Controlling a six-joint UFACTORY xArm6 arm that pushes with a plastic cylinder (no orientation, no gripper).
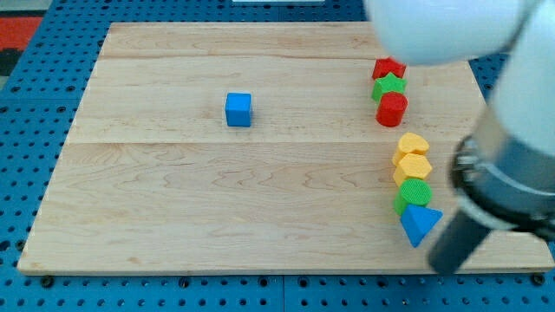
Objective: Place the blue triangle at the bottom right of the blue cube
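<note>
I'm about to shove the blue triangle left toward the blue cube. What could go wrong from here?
1. The blue triangle touches the green block, which may get dragged along.
2. It sits near the board's bottom edge and could slide off.
3. My tip is blurred, so its contact point is uncertain.

The scene is seen through a single camera, set above the wooden board (260, 173) and tilted down over its bottom edge, so that the far edge at the view's top is narrowed. The whole board is taken in at middling range, with blue perforated table (26, 156) bordering it at the left, the right and the bottom. The arm (486, 130) is met very close to the lens at the view's right, large and blurred, and part of the board's right edge is covered by it.
</note>
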